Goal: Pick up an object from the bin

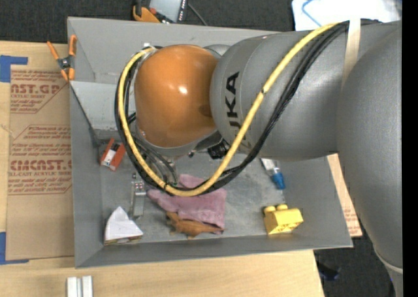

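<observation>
**A:** What step is this? Looks like the approach to me. The arm (294,93) is low over the bin's (85,158) left half, and the orange cover (173,93) hides most of the gripper (149,173).

**B:** Yeah, can't tell if the jaws are apart or together. I wouldn't call anything grabbed yet.

**A:** Closest thing is the pink cloth (199,204) near the front wall, just beside the gripper. There's a lizard toy (191,227) touching its front edge.

**B:** I'd guess it has to line up over the cloth next, then drop straight down. The left wall's near and so is the front one. There's more room out right, toward the yellow block (282,218).
</observation>
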You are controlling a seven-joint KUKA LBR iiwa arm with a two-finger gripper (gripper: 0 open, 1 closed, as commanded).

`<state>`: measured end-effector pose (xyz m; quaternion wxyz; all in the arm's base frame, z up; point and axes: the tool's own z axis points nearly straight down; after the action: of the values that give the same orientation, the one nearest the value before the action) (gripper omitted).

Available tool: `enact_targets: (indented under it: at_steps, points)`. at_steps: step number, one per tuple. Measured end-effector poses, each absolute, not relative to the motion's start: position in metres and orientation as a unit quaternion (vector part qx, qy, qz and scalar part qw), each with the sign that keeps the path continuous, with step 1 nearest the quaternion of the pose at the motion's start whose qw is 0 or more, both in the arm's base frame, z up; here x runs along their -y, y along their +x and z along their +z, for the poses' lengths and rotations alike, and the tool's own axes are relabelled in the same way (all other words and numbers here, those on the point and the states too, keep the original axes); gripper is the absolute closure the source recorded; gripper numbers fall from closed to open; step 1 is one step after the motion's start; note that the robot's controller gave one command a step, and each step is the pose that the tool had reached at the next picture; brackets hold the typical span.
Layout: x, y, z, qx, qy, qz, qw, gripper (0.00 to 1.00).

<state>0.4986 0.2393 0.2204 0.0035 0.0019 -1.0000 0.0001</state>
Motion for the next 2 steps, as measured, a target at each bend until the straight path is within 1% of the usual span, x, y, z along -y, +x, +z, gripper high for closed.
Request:
enact_targets:
  at_steps: [1,2]
  points:
    - [-0.238,0.501,0.225,1.0,0.001,-0.001,-0.001,0.0]
    - [-0.245,0.496,0.114,0.994,0.113,-0.001,-0.001,0.0]
